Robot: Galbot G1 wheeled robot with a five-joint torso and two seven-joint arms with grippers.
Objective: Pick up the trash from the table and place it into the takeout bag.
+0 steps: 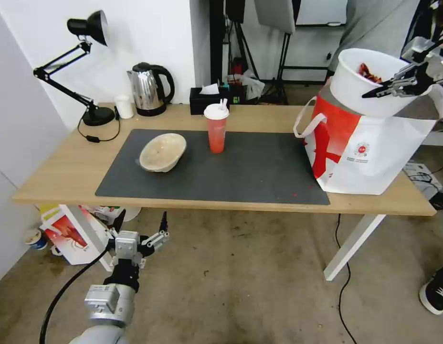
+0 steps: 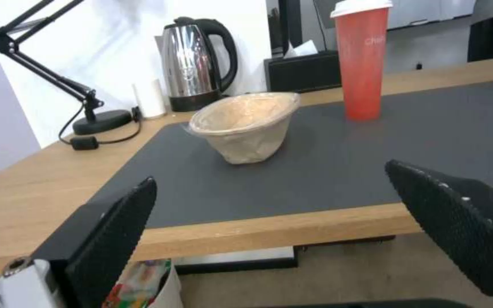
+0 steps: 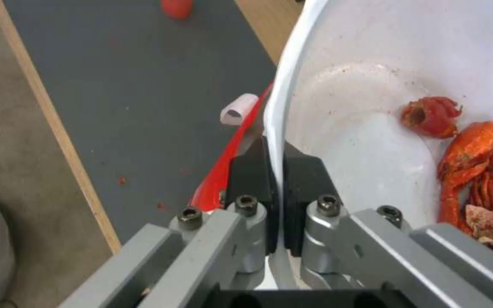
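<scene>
Your right gripper [image 3: 275,171] is raised over the takeout bag [image 1: 369,148], fingers clamped on the rim of the white bowl of crayfish shells [image 1: 369,83]. Your left gripper [image 1: 140,224] hangs below the table [image 1: 64,167] edge, fingers apart.

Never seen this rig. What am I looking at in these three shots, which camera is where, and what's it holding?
It is a wheeled robot with two arms. The wide shot comes from its head; the other two come from cameras on each wrist. The right pincer is shut on the rim of the white bowl of crayfish shells, held above the takeout bag. The left pincer hangs open, low in front of the table. On the mat sit the beige bowl and the red cup.
</scene>
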